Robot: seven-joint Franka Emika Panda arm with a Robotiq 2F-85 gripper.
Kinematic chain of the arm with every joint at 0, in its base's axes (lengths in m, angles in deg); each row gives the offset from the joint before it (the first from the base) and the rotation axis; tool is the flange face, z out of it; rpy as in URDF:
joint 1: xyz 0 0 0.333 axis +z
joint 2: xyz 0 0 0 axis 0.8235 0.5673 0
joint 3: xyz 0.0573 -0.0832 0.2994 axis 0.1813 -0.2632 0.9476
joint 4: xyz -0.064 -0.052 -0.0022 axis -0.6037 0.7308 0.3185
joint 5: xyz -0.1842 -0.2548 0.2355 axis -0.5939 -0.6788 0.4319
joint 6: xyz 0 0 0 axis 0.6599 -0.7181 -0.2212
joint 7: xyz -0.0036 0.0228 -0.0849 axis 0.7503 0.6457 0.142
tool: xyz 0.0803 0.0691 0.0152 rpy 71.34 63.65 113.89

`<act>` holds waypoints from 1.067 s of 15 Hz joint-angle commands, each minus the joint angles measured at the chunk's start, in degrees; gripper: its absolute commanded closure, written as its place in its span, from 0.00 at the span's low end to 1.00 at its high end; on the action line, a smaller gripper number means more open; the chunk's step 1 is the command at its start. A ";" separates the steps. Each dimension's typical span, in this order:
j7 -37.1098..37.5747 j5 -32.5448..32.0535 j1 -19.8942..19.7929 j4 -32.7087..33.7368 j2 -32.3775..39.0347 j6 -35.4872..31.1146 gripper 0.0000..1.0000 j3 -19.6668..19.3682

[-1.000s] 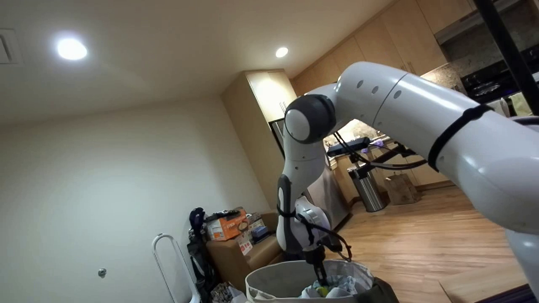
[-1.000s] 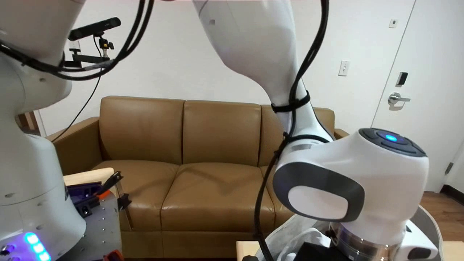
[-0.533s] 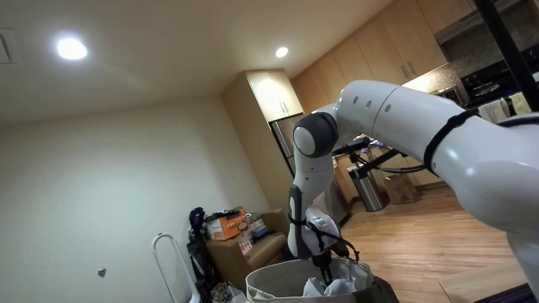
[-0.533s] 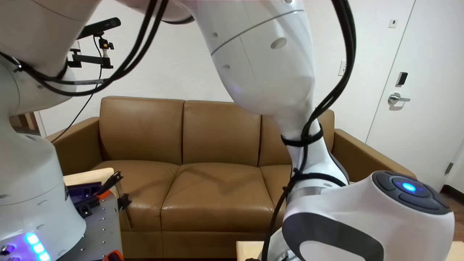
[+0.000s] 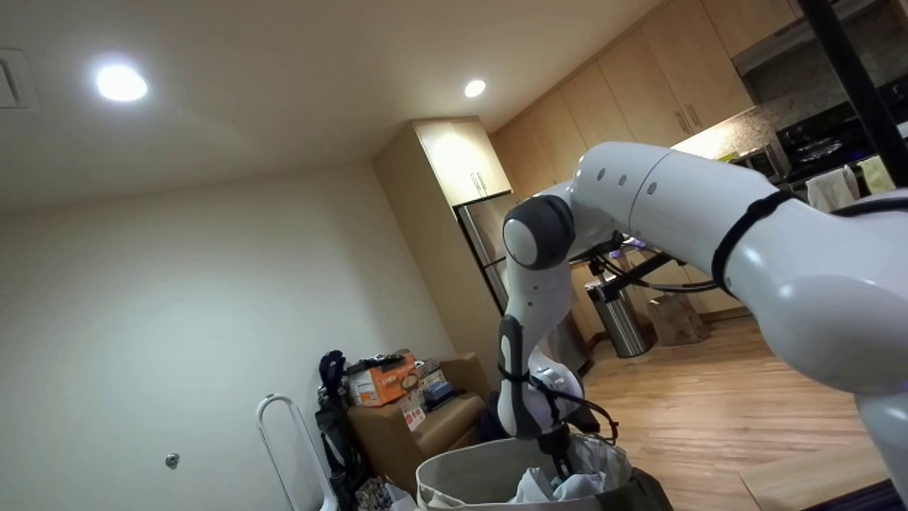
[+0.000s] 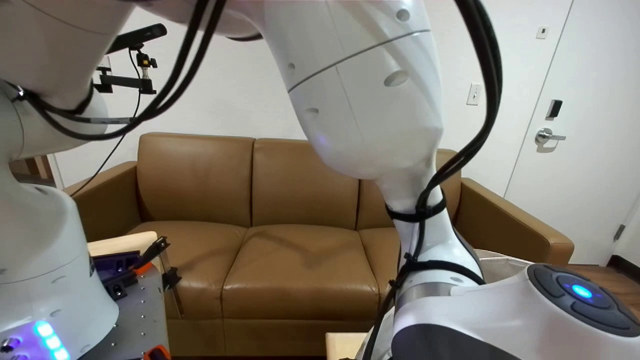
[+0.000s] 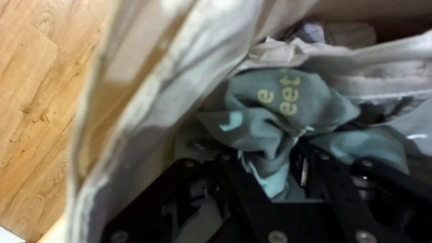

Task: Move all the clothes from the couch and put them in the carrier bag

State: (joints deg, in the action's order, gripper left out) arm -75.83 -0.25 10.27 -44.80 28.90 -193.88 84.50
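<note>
In an exterior view, left: plain pale wall (image 5: 177,305), small round metal fitting (image 5: 172,460) low on it. Right of fitting: white looped frame (image 5: 313,454), then orange-and-white box (image 5: 394,380). Far: tall wooden cabinet (image 5: 425,220). Far right: metal bin (image 5: 621,325), brown bag (image 5: 677,319) just beside it, both on wood floor (image 5: 716,397); wall cabinets (image 5: 652,85) higher up; two towels (image 5: 831,189) hanging, one whitish, one yellowish. Two ceiling lights (image 5: 121,83), lit. In an exterior view, right: white door (image 6: 590,200) with lever handle (image 6: 546,136); wall switch (image 6: 474,94) left of it.
</note>
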 commanded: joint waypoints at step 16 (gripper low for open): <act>13.53 1.09 20.70 -5.37 -35.46 57.27 0.00 -3.32</act>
State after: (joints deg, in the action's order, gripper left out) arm -66.40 0.04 24.33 -48.33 -4.07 -137.30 82.94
